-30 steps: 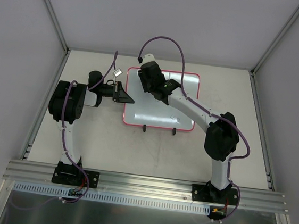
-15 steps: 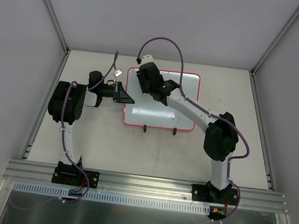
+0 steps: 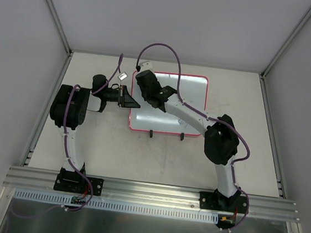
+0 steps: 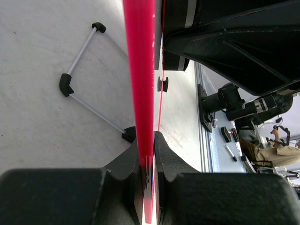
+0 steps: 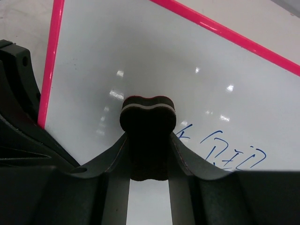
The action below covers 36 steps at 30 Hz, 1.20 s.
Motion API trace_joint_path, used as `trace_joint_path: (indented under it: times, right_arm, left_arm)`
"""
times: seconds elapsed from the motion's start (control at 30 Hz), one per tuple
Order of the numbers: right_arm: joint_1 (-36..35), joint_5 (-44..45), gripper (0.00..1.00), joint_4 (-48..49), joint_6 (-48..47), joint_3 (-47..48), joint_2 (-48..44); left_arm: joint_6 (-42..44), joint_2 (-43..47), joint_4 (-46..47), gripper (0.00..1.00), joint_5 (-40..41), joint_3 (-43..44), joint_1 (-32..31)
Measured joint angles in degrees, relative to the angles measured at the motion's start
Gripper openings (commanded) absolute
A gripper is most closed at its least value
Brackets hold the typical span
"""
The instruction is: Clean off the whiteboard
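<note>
The whiteboard (image 3: pixel 185 94), white with a pink-red frame, stands tilted on the table with two black feet on its near edge. My left gripper (image 3: pixel 130 101) is shut on the board's left frame edge (image 4: pixel 140 93), pinching it between both fingers. My right gripper (image 3: pixel 144 87) is over the board's left part, shut on the bone-shaped black eraser (image 5: pixel 148 136), which presses toward the white surface (image 5: pixel 140 61). Blue handwriting (image 5: pixel 232 152) shows on the board just right of the eraser.
A small metal wire stand with black corners (image 4: pixel 84 89) is behind the board. Grey walls enclose the table on three sides. An aluminium rail (image 3: pixel 153 191) runs along the near edge.
My right gripper with the eraser has moved only slightly, staying over the board's left part. The left gripper and the board have stayed put.
</note>
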State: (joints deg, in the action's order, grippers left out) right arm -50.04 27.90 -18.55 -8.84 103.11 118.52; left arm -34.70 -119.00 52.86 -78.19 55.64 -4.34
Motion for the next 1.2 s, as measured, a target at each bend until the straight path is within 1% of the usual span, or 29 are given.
trace_joint_path:
  times: [0.23, 0.4, 0.6, 0.93, 1.07, 1.2]
  right_arm:
    - [-0.20, 2.34, 0.00, 0.02, -0.13, -0.07, 0.24]
    - [1.22, 2.21, 0.00, 2.16, 0.98, -4.22, -2.27]
    - [6.01, 1.20, 0.00, 4.96, 2.78, -13.40, -8.92]
    - [13.66, 0.96, 0.00, 7.98, 5.22, -21.77, -15.67]
    - [14.23, 0.98, 0.00, 8.41, 5.49, -22.23, -15.98]
    - [13.18, 2.14, 0.00, 8.07, 5.38, -21.73, -15.65]
  left_arm:
    - [-0.04, 0.17, 0.48, 0.00, 0.37, -0.31, -0.13]
    - [-0.17, 0.17, 0.46, 0.00, 0.59, -0.33, -0.22]
    - [-0.22, 0.20, 0.61, 0.00, 0.74, -0.52, -0.24]
    - [-0.39, 0.42, 0.85, 0.00, 0.96, -0.81, -0.46]
    - [-0.39, 0.44, 0.85, 0.00, 0.98, -0.85, -0.48]
    - [-0.35, 0.59, 0.90, 0.00, 1.01, -1.07, -0.48]
